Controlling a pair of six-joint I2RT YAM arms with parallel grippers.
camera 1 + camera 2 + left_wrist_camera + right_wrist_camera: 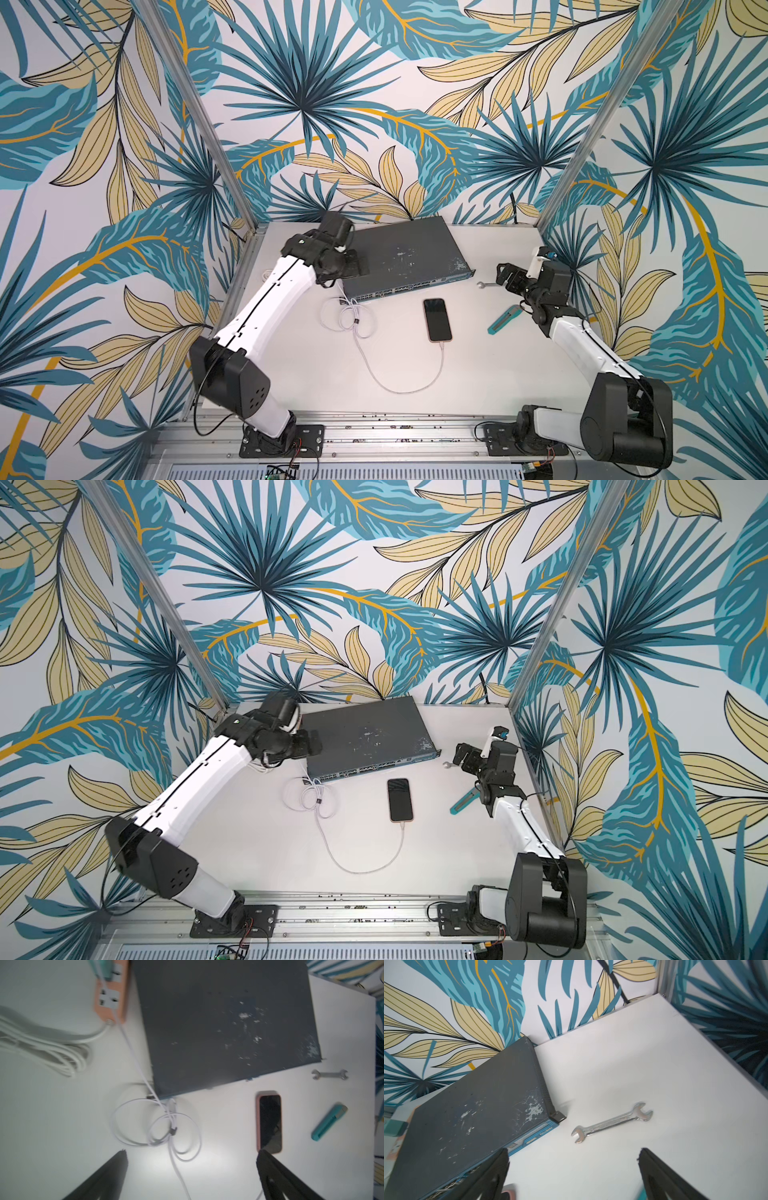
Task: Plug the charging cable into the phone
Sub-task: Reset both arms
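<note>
Lying screen-up near the middle of the white tabletop (478, 374), the flat black smartphone with rounded corners and a pinkish-gold rim (437, 320) is resting just in front of the large, scuffed dark grey metal network switch (405, 253), not touching it. The thin white charging cable (351, 318) is meeting the phone's near short edge with its small white connector tip (440, 344), which is looking seated in the port in both top views. From there the cord is sweeping in a wide curve toward the table's front, then running back to loose coils bound by a small dark tie (173, 1130), lying left of the phone by the switch's front corner. In the left wrist view the cord is carrying on past the coils along the switch's side to an orange power strip with white sockets (111, 995), beside which a thicker cream-white bundled power cord (41, 1043) is lying.

The left gripper (192, 1153) is hanging above the table with its black fingers spread wide, gripping nothing; in both top views it is hovering over the switch's left edge. The right gripper (573, 1150) is likewise gaping wide and empty, hovering near a small silver double-ended wrench (611, 1123) lying right of the switch. A slim teal utility knife (503, 319) is lying right of the phone, just beside the right arm's wrist.
</note>
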